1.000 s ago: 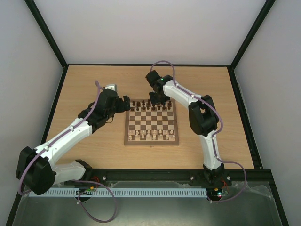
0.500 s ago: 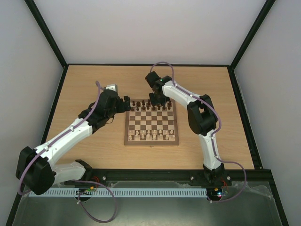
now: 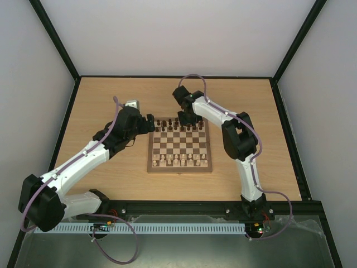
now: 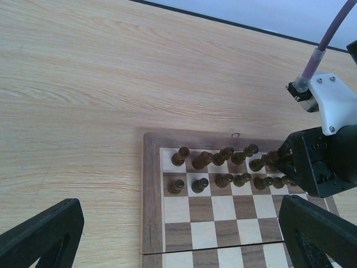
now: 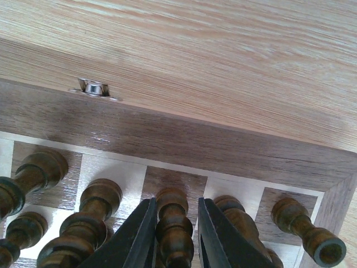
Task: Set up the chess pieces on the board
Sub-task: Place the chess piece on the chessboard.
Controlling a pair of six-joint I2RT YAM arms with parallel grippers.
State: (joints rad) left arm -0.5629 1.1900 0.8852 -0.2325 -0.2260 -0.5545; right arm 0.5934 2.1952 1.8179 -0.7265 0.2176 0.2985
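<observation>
**Fig. Both arms at the far edge of the board.**

Overhead view: the board [image 3: 179, 146] lies flat near the ctr of the wooden surface [image 3: 111, 100], between the two arms. The dark pieces [image 3: 178, 128] stand in two rows along its far edge. The pale pieces [image 3: 179, 162] stand along its near edge.

The R end effector [image 3: 188, 119] reaches down onto the far rows, right of ctr. R wrist view: its two fingers [image 5: 136, 237] stand only narrowly apart, one on each side of a single upright dark piece [image 5: 172, 209] in the back row, w/ other pieces close by on both sides. Whether the fingers press on that piece or merely flank it cannot be told. A small metal clasp [image 5: 92, 87] sits on the board's far border, left of the piece in this view.

The L end effector [image 3: 149, 124] hangs just off the board's far-left corner, above the surface. L wrist view: its fingers [image 4: 42, 237] are spread wide apart and hold nothing. The board's left part and both dark rows show between and beyond them. The R end effector appears at the right of this view, down among the dark pieces. A purple cable [image 3: 195, 78] arcs over the R arm.
</observation>
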